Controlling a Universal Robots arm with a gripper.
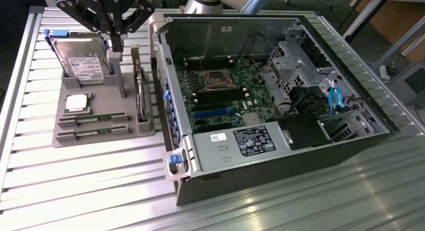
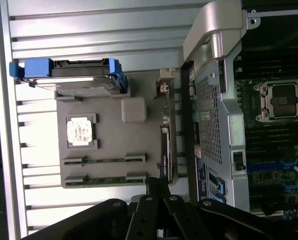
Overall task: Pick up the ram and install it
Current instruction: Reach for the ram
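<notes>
Exterior view: off the arm, raised, angled down across the scene, well back from the gripper (image 1: 116, 42); whole computer case (image 1: 265, 91) beside the gripper included.
Wrist view: set behind the gripper (image 2: 156, 184), facing straight down, nearer.
Shared: grey tray (image 2: 113, 145) beneath the gripper, hard drive (image 2: 73, 82), case wall nearest the gripper.

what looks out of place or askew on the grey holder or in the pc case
Nothing stands out. The ram sticks lie straight in their slots on the grey holder, the hard drive and expansion card stand in theirs, and the open case looks undamaged.
</notes>
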